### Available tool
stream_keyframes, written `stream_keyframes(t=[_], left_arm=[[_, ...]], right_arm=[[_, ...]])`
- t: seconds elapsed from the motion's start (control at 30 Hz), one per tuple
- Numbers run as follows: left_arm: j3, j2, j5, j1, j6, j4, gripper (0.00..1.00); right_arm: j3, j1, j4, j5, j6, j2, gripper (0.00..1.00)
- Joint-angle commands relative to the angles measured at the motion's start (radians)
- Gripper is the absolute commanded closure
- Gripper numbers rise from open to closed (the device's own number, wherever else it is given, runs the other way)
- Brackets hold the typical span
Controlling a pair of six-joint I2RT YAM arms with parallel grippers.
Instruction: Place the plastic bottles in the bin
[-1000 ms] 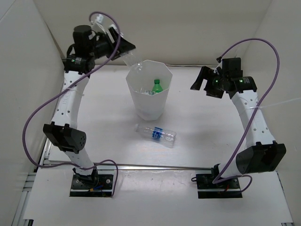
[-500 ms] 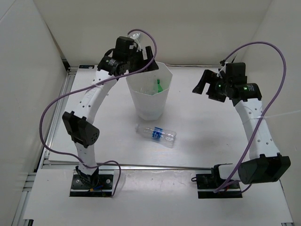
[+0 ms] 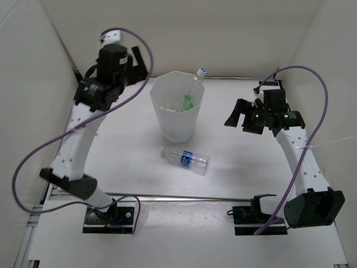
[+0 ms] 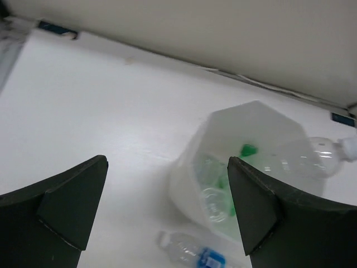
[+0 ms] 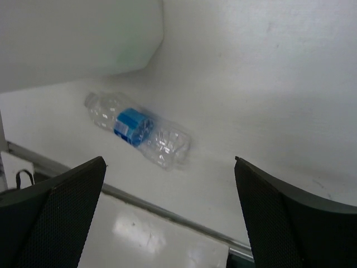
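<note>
The white faceted bin (image 3: 174, 127) stands mid-table, and the left wrist view looks down into this bin (image 4: 185, 181). Inside lie a green bottle (image 3: 188, 102) and clear ones (image 4: 215, 204). One clear bottle (image 4: 301, 160) leans on the far right rim, its cap (image 3: 201, 71) poking out. Another bottle with a blue label (image 3: 186, 159) lies on the table in front of the bin, also seen by the right wrist (image 5: 136, 128). My left gripper (image 3: 139, 64) is open and empty, raised left of the bin. My right gripper (image 3: 233, 116) hangs open right of the bin.
White enclosure walls close in at the back and both sides. A metal rail (image 3: 184, 196) runs along the table's near edge. Purple cables (image 3: 33, 145) loop off both arms.
My left gripper opened and let go of a clear bottle over the bin, then swung back left. The bottle now rests on the bin's far rim. The right arm barely shifted.
</note>
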Motion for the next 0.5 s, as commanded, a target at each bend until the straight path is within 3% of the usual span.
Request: stream_keyframes(t=[0.0,0.07,0.1,0.17,0.33,0.47], left_arm=[[-0.177,-0.166,-0.222,0.049,-0.067,-0.069,0.00],[-0.344,-0.286,-0.222,0.083,-0.097,-0.043,0.00],[-0.389,-0.320,-0.209,0.083,-0.129,-0.033,0.00],[-0.479,-0.400,-0.197,0.111,-0.160,-0.024,0.00],[-0.526,-0.440,-0.151,0.132,-0.151,-0.059,0.00],[-0.526,-0.431,-0.151,0.155,-0.141,-0.121,0.00]], right_arm=[[-0.097,0.045,0.063,-0.133,-0.065,-0.042,0.00],[-0.168,0.133,0.073,-0.112,-0.093,-0.042,0.00],[-0.185,0.173,0.073,0.038,-0.093,-0.032,0.00],[-0.239,0.264,0.094,0.151,-0.108,-0.032,0.03],[-0.455,0.404,0.428,0.193,-0.247,-0.165,0.05],[-0.503,0.499,0.522,0.238,-0.303,-0.158,0.03]])
